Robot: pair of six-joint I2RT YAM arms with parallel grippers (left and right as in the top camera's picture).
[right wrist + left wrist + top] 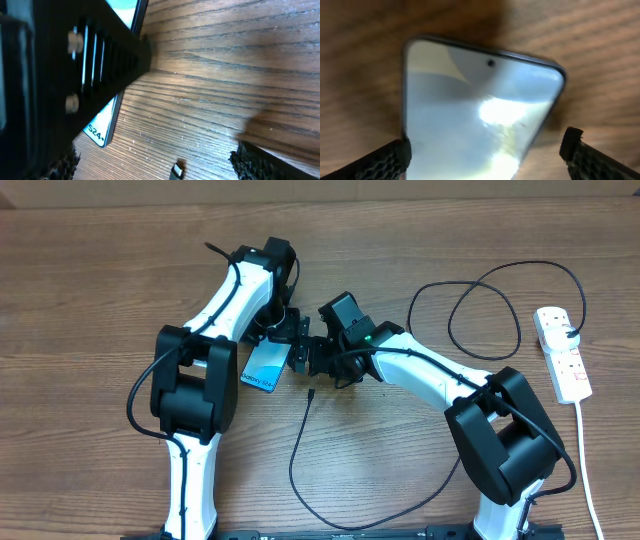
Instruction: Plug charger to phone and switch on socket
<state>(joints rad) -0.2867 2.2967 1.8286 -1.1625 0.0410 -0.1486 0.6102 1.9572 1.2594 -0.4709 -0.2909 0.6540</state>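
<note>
On the counter (420, 240) the phone (262, 368) lies under our left claw (485, 150), jaws apart; our right claw (157, 162), likewise apart and empty, should pinch the charger tip (311, 393) at the phone's four o'clock squarely

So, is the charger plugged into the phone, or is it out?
Out. The charger ends on the wooden table, its plug tip lying apart from the phone.

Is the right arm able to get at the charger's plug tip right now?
Probably yes. The plug tip lies uncovered on the table, in line with the open right gripper; the phone and left gripper crowd one side only.
</note>
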